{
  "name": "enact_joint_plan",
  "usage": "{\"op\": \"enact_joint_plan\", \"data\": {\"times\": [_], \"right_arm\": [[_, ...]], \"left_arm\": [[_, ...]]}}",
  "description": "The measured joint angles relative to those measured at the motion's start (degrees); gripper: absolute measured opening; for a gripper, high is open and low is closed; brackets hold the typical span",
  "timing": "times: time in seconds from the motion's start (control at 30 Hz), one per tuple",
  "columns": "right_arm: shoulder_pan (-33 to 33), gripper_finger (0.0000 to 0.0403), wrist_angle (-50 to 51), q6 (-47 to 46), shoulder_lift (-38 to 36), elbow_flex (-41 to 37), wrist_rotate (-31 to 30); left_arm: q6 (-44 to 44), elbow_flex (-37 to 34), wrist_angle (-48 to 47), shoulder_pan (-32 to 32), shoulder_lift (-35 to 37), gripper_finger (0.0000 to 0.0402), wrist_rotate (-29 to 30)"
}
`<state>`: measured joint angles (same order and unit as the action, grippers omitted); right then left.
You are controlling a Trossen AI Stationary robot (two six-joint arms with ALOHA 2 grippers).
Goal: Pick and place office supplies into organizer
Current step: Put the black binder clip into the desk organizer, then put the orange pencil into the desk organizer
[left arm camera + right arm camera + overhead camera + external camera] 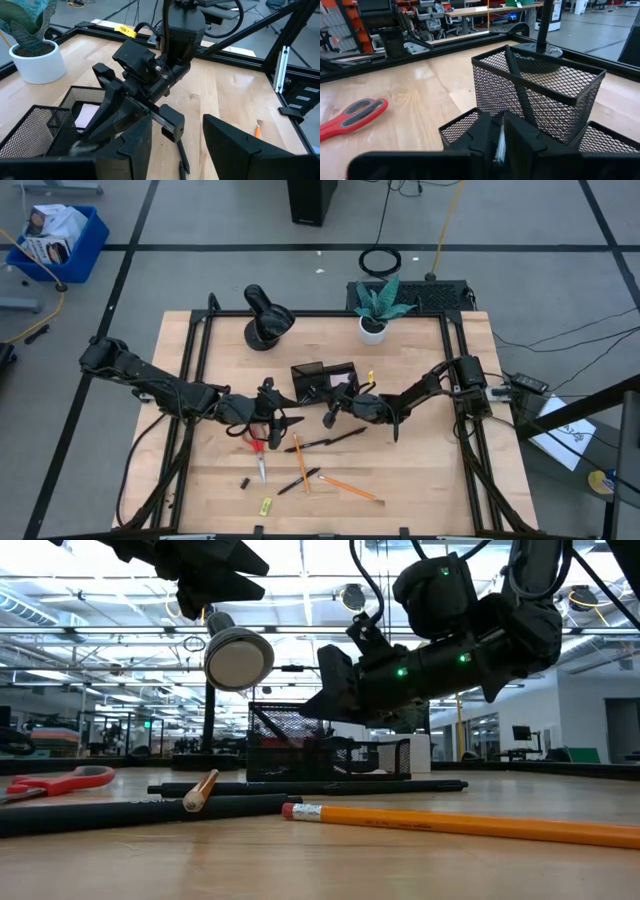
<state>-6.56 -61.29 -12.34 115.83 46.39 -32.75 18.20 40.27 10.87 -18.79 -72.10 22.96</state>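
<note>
On the wooden counter the black mesh organizer sits near the middle, with a pink pad already lying in one of its low compartments and one dark pen leaning upright in the taller back section.

The right hand hangs just in front of the organizer, above its low front compartments. Its fingers are pressed almost together with something thin and pale between them; what it is cannot be told.

The left hand hovers to the organizer's left, above the scissors. Its fingers are spread and hold nothing.

Loose on the counter in front of the organizer: one pair of red-handled scissors, two orange pencils, three black pens, one small black clip and one yellow-green piece.

Behind the organizer stand one round black lamp and one white plant pot.
</note>
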Motion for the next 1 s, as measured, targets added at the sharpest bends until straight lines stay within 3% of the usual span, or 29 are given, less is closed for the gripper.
{"op": "enact_joint_plan", "data": {"times": [0.27, 0.57, 1.0], "right_arm": [[0.0, 0.0086, -0.1, 0.0, 0.0, 0.0, 0.0], [0.0, 0.0091, -0.1, 0.0, 0.0, 0.0, 0.6], [-3.5, 0.0091, 1.7, 0.8, 0.0, 0.0, 21.6]], "left_arm": [[0.0, 0.0, 0.1, 0.0, 0.0, 0.0179, 0.0], [0.0, 0.0, 0.1, 0.0, 0.0, 0.0179, 0.0], [0.0, 0.0, -0.3, 0.0, 0.0, 0.0180, -0.4]]}}
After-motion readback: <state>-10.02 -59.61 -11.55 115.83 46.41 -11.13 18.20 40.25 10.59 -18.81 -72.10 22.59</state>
